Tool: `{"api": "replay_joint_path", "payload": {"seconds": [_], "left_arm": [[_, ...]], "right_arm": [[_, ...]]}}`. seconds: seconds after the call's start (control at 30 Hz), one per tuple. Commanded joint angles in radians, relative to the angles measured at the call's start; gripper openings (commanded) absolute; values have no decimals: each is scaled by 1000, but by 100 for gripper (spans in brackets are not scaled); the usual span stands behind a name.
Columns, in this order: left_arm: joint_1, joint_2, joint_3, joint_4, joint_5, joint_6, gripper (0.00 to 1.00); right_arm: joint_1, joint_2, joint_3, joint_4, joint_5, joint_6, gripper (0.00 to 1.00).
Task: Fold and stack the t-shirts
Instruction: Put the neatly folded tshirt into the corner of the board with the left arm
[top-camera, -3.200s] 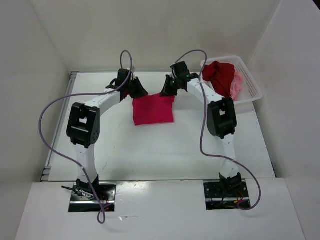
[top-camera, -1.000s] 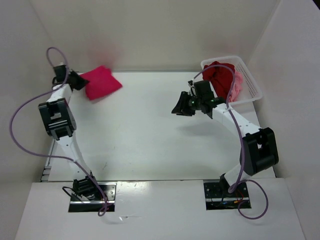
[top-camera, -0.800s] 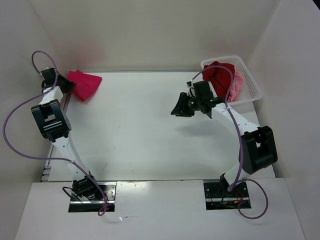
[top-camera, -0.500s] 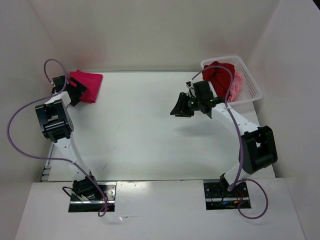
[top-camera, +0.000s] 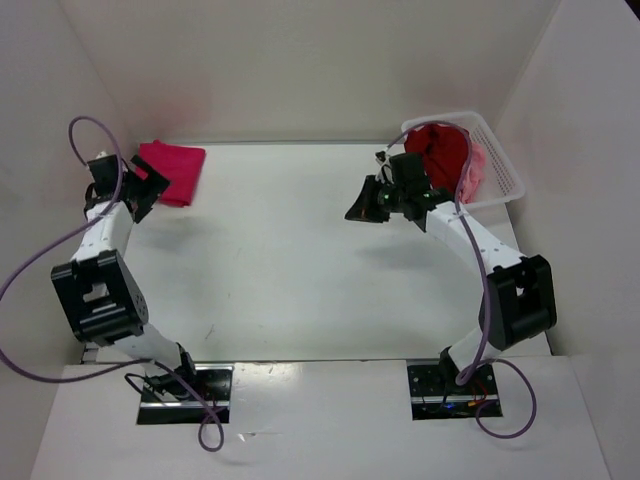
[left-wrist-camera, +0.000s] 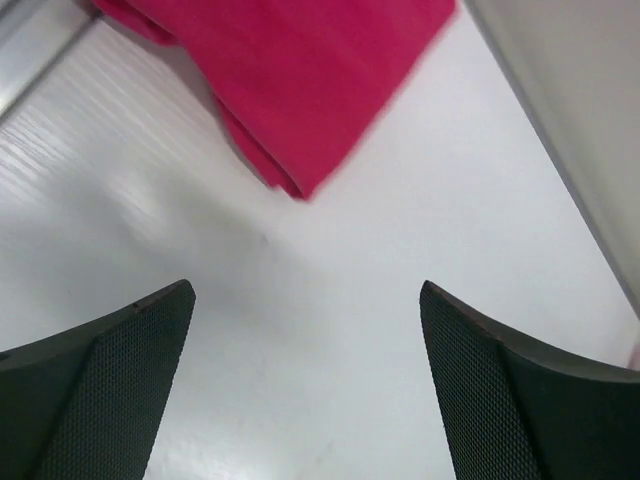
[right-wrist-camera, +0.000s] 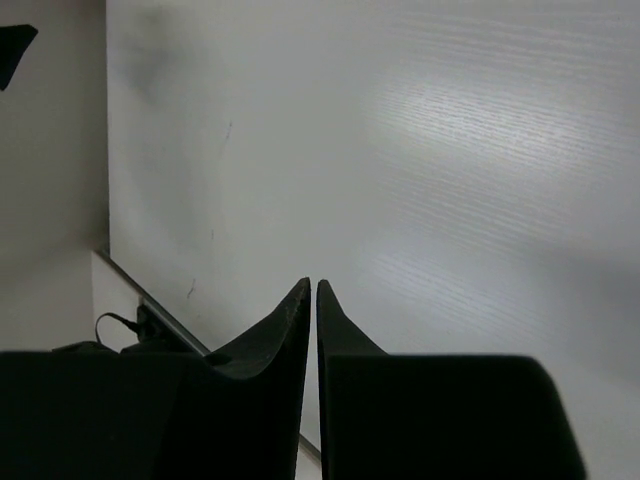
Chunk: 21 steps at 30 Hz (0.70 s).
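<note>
The bright crimson-pink t-shirt (top-camera: 173, 171) lies folded at the table's far left corner; its near corner also shows in the left wrist view (left-wrist-camera: 300, 80). My left gripper (top-camera: 146, 189) hangs just short of it, open, with bare table between its fingers (left-wrist-camera: 120, 370). The dark red t-shirt (top-camera: 446, 150) and the light pink t-shirt (top-camera: 478, 166) are bunched in the white basket (top-camera: 512, 180) at the back right. My right gripper (top-camera: 366, 201) hovers left of the basket, shut on nothing; its jaws nearly touch over bare table (right-wrist-camera: 313, 286).
White walls enclose the table on the left, back and right. The left arm's purple cable (top-camera: 80, 135) loops close to the left wall. A metal strip runs along the table's left edge (top-camera: 92, 345).
The left gripper opened, left the folded crimson-pink shirt in the far left corner and drew back from it. The right gripper stayed shut and shifted slightly towards the basket.
</note>
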Motion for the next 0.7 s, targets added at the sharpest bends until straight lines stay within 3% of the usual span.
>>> {"api": "replay_joint_path", "payload": {"seconds": [0.0, 0.1, 0.13, 0.2, 0.23, 0.27, 0.33, 0.4, 0.53, 0.6, 0.67], "left_arm": [[-79, -150, -15, -179, 128, 79, 100], [-299, -235, -81, -279, 260, 78, 96], [-411, -277, -139, -255, 395, 41, 91], [-505, -342, -359, -94, 516, -150, 77], [-607, -366, -432, -14, 525, -231, 72], [-642, -379, -484, 55, 525, -346, 70], [-651, -379, -489, 90, 493, -364, 52], [-677, -379, -437, 90, 463, -305, 47], [-708, -304, -368, 110, 470, -220, 47], [-664, -249, -341, 98, 556, -177, 52], [-621, -249, -383, 131, 582, -186, 36]], "right_arm": [[11, -78, 18, 111, -39, 51, 10], [86, -121, -22, 159, -72, 143, 10], [108, -121, -60, 212, -83, 178, 10], [153, -145, -117, 295, -102, 308, 11], [188, -145, -152, 352, -102, 341, 12], [188, -135, -153, 353, -84, 355, 12], [188, -119, -86, 327, -56, 335, 15], [219, -105, -54, 332, 10, 321, 23], [242, -105, -54, 403, 81, 390, 23], [191, -84, -67, 423, 12, 453, 15], [156, -41, -61, 423, 12, 452, 5]]}}
